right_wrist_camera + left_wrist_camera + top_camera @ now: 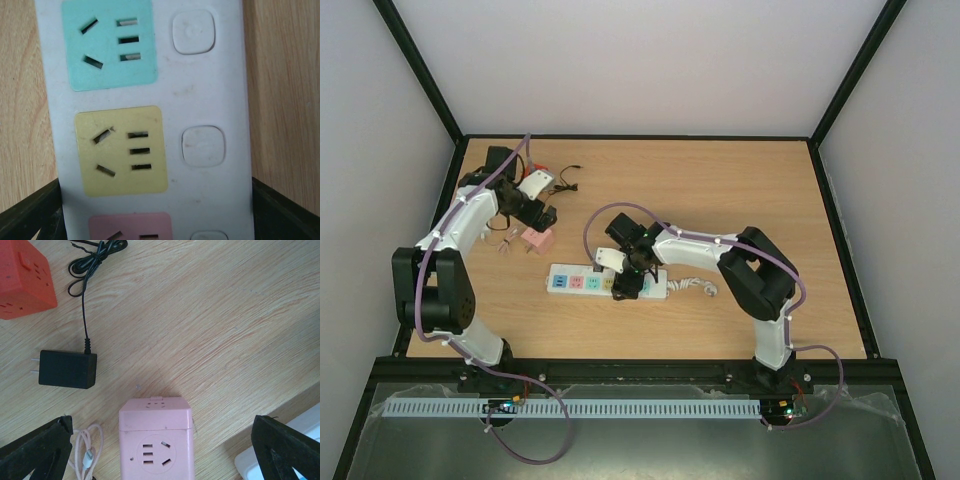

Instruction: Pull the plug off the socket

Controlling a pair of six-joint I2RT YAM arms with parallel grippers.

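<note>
Table [740, 200]: pale wood grain, flat, matte.
Power strip [575, 283]: centre of table; long, flat, smooth white hard plastic; teal, yellow, pink outlet faces; rounded switch buttons. Likely light, rigid, apt to slide, so pin body while pulling.
No plug seen in visible outlets; stretch under right gripper [628, 283] hidden.
Right gripper: fingers spread wide, straddling strip, gripping its long sides.
Left gripper [546, 216]: fingers apart, empty, above pink cube socket [156, 440].
Black adapter [67, 369]: loose nearby, prongs bare; boxy, stiff; grip flat sides.
</note>
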